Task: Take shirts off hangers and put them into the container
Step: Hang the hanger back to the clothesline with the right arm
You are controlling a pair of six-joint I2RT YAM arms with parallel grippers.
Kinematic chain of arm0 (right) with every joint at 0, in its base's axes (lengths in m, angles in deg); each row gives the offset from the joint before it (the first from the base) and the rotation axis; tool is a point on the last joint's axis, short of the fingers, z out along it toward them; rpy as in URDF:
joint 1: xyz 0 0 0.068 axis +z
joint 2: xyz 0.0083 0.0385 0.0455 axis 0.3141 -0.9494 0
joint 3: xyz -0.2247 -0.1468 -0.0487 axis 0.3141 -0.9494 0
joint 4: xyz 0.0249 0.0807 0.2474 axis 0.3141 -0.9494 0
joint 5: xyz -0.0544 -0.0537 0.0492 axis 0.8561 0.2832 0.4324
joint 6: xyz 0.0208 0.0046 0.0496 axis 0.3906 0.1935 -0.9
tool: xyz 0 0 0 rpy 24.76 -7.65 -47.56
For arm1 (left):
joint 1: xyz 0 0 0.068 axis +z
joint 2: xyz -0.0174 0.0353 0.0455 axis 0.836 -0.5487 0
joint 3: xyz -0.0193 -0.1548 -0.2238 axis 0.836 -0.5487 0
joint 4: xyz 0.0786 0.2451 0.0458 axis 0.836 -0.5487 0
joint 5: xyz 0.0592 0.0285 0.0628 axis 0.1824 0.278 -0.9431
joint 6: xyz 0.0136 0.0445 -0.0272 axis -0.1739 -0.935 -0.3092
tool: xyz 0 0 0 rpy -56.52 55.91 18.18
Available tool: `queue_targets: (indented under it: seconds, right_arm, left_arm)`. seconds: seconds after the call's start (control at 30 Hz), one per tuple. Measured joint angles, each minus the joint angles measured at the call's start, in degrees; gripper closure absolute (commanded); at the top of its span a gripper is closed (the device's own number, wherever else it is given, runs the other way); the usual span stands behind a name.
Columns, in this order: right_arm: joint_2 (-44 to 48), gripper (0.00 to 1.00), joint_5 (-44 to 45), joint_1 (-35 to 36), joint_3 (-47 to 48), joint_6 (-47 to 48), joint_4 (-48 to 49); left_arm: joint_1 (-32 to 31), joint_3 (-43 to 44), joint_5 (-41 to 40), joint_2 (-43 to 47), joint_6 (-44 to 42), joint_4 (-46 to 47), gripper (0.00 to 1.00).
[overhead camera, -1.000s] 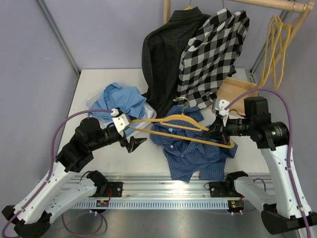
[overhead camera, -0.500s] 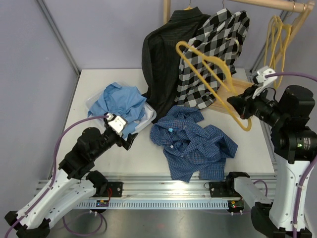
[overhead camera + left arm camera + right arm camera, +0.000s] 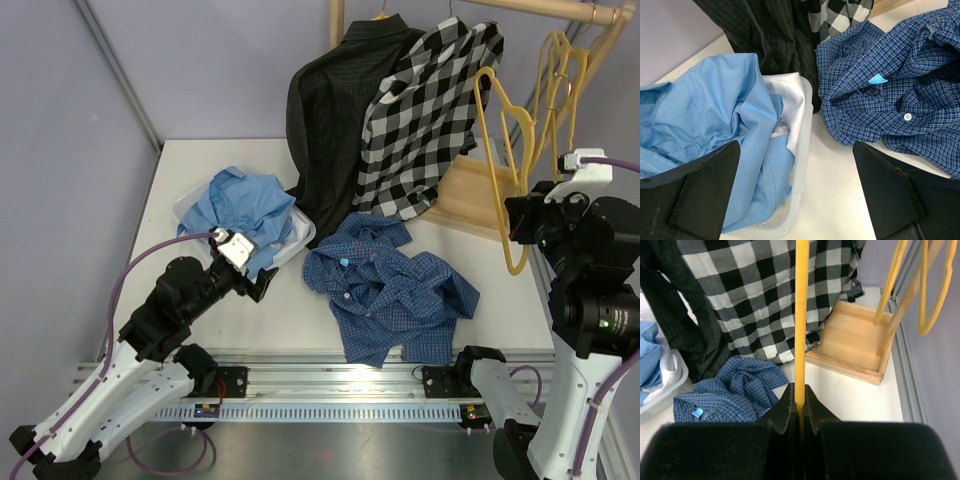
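The right claw (image 3: 515, 226) is raised at the table's (image 3: 250, 320) right edge, its fingers pressed together on one thin bar of a yellow hanger (image 3: 801, 315). In the wrist view that bar runs straight up from between the fingers. From above, the hanger stands nearly upright, with most of it above the claw and a short curved end below it. It carries no shirt. Its top reaches close to the spare hangers (image 3: 555, 100) on the rail (image 3: 540, 8), but whether they touch cannot be told. The wooden base (image 3: 475, 195) lies just left of the claw. The pinstriped shirt (image 3: 325, 110) and the big-check shirt (image 3: 430, 110) hang side by side on the rail, well left of the held hanger. The left claw (image 3: 796, 147) is spread wide and holds nothing. It hovers well above the table at the basket's (image 3: 802, 170) near right corner. In the basket lie the light blue shirt (image 3: 240, 205), crumpled and spilling over the rim, and the white shirt (image 3: 792, 100) beside it at the right wall. The blue check shirt (image 3: 390, 290) lies rumpled on the table just right of the basket. It is to the right of the left claw, apart from it, and well below and left of the right claw.
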Motion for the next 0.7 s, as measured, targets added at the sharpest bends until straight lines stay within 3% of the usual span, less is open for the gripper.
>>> queue_targets:
  seconds: [0.7]
  right_arm:
    - [-28.2,1.00,20.6,1.4,6.6,-5.4,13.3]
  left_arm:
    - [0.0,0.0,0.0,-0.7,0.0,0.1,0.01]
